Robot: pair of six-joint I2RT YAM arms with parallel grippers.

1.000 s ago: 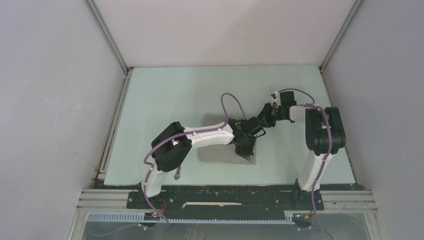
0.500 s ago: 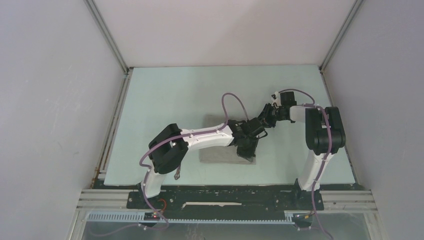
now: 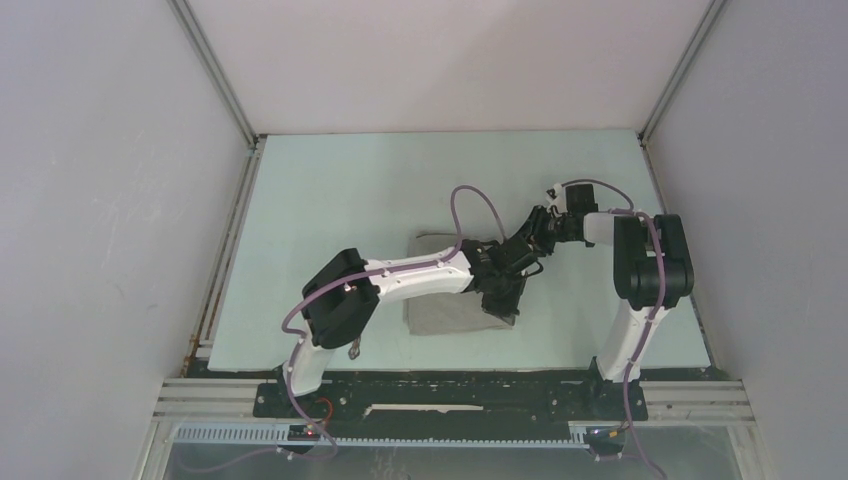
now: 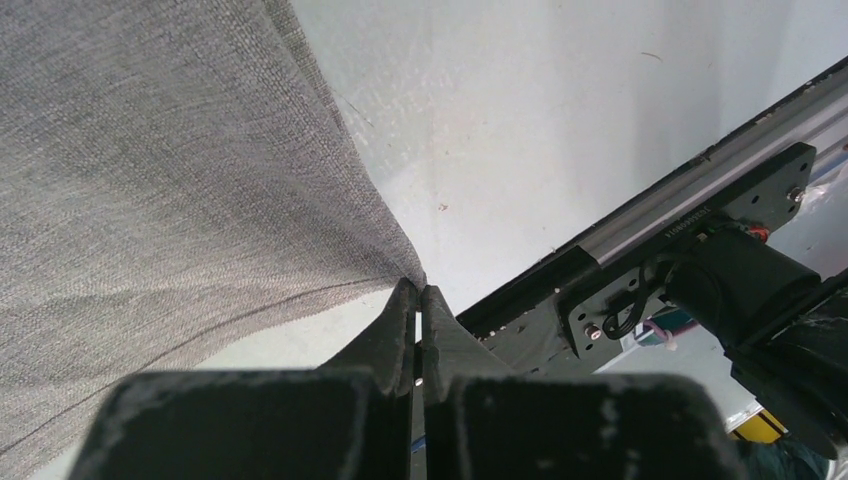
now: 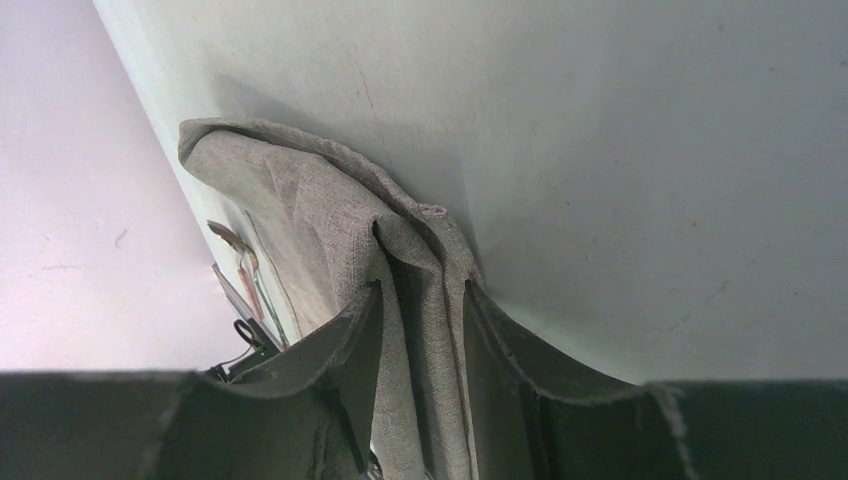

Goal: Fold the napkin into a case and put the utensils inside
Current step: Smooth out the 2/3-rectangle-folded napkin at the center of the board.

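Nearest of all, a black base plate (image 3: 450,395) and aluminium rails carry both arm bases along the front edge of the pale green table (image 3: 330,200), whose matte surface shows faint scuffs and small specks in the wrist views. Just beyond that edge lies the grey napkin (image 3: 445,312), bunched and partly folded near the middle of the table, its near portion flat and its right side lifted. The left gripper (image 4: 418,300) reaches across from the left and is closed tight on the napkin's near right corner, the woven cloth spreading taut away from its tips. A little farther back, the right gripper (image 5: 421,290) comes in from the right with its jaws parted around a raised ridge of the same cloth; a dark gap shows along one finger, so the fold sits between them rather than being squeezed flat. Past the cloth the table runs bare to plain white walls (image 3: 450,60), joined at the corners by slanting metal posts (image 3: 215,70).
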